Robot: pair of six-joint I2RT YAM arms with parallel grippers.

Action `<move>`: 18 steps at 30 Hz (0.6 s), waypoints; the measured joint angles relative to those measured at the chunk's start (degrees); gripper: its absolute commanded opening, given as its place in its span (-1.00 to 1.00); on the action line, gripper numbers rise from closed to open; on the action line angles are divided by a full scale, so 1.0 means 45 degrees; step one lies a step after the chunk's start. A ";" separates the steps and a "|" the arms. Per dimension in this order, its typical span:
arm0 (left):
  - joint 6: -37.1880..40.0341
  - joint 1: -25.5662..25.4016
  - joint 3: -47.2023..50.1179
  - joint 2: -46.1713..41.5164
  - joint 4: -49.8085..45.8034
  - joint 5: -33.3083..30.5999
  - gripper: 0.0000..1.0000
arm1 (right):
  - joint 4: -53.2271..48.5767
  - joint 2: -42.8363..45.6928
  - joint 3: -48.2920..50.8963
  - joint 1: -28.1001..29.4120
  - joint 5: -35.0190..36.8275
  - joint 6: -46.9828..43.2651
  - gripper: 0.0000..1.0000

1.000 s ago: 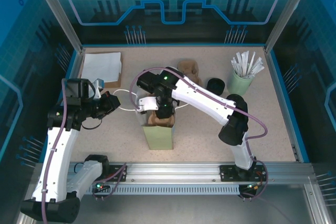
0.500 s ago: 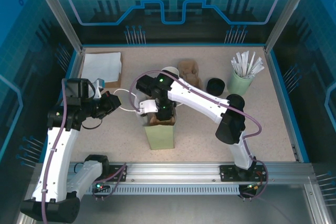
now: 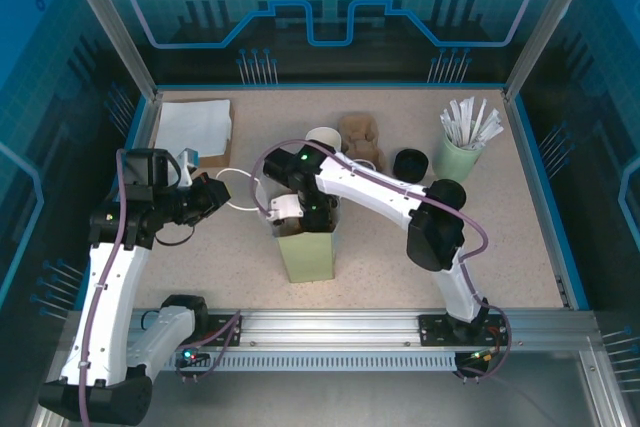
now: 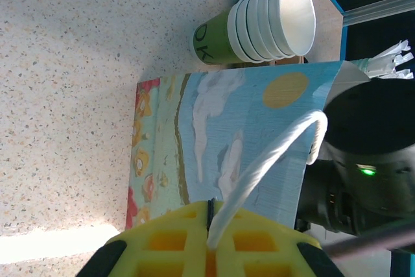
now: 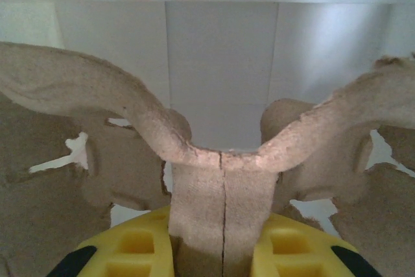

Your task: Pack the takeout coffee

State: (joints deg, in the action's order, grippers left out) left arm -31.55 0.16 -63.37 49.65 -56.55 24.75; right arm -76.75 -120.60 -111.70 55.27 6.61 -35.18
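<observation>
A stack of paper cups (image 3: 323,136), seen from above, stands on the counter (image 3: 500,247) behind the bag (image 3: 308,255). Left wrist view: we find the left gripper (image 4: 211,222) clamped on the bag's cord handle (image 4: 272,154). Right wrist view: the right gripper (image 5: 224,238) grips 1 pulp carrier (image 5: 97,89) inside the bag.

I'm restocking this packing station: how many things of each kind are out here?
Brown moulded-pulp cup carriers: 2
Printed paper bag with white rope handle: 1
Stack of nested green paper cups: 1
Pale green cup of white wrapped straws: 1
Small dark round cup: 1
Stack of white napkins: 1
Total: 7
</observation>
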 measured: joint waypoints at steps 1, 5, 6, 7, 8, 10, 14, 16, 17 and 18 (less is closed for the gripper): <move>0.0000 0.0000 0.0000 0.0000 0.0000 -0.0005 -0.83 | 0.0073 -0.0053 0.0092 -0.0019 -0.0010 0.0000 -0.53; -0.0005 0.0000 0.0000 0.0000 0.0068 0.0000 -0.83 | 0.0287 -0.0185 0.0452 -0.0097 0.0005 -0.0073 -0.53; -0.0005 0.0000 0.0000 0.0005 0.0083 0.0000 -0.83 | 0.0321 -0.0204 0.0539 -0.0112 0.0010 -0.0092 -0.53; -0.0010 0.0000 -0.0024 0.0024 0.0073 0.0000 -0.83 | 0.0355 -0.0223 0.0641 -0.0131 0.0049 -0.0092 -0.52; -0.0010 0.0000 -0.0053 0.0049 0.0083 0.0000 -0.83 | 0.0369 -0.0248 0.0743 -0.0155 0.0087 -0.0097 -0.52; -0.0005 0.0000 -0.0126 0.0087 0.0083 0.0000 -0.83 | 0.0423 -0.0306 0.0918 -0.0199 0.0097 -0.0097 -0.50; -0.0010 0.0000 -0.0321 0.0160 0.0131 0.0005 -0.83 | 0.0457 -0.0374 0.1166 -0.0282 0.0155 -0.0097 -0.44; -0.0010 0.0000 -0.0384 0.0180 0.0175 0.0010 -0.83 | 0.0461 -0.0374 0.1175 -0.0296 0.0209 -0.0097 -0.42; -0.0010 0.0000 -0.0398 0.0199 0.0209 0.0024 -0.83 | 0.0461 -0.0374 0.1175 -0.0296 0.0233 -0.0102 -0.42; -0.0010 0.0000 -0.0403 0.0214 0.0233 0.0034 -0.83 | 0.0466 -0.0374 0.1175 -0.0296 0.0243 -0.0102 -0.42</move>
State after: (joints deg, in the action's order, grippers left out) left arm -31.59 0.16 -65.19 50.61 -55.51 24.91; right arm -74.65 -122.28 -106.41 53.93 7.70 -35.64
